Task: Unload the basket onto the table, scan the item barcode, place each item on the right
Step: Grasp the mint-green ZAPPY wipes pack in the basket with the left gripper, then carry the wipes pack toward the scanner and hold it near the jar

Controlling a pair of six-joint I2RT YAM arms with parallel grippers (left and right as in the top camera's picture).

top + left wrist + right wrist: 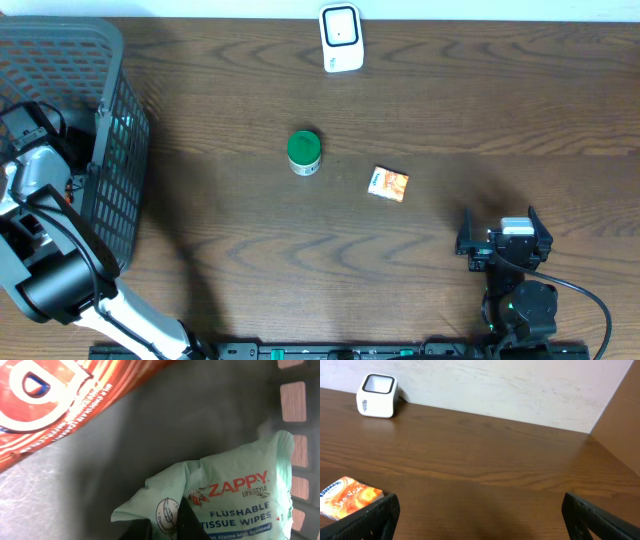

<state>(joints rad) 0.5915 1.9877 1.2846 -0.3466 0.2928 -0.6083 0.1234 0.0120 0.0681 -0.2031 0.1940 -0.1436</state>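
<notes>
wipes pack (235, 495), left wrist view only

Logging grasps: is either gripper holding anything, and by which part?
The left gripper looks shut on the mint-green plastic wipes pack, pinching the wrapper's near edge. The right gripper is open and empty.

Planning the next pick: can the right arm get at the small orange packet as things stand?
Probably yes. The orange packet lies on bare table off to the left of the open right gripper, with nothing between them.
</notes>
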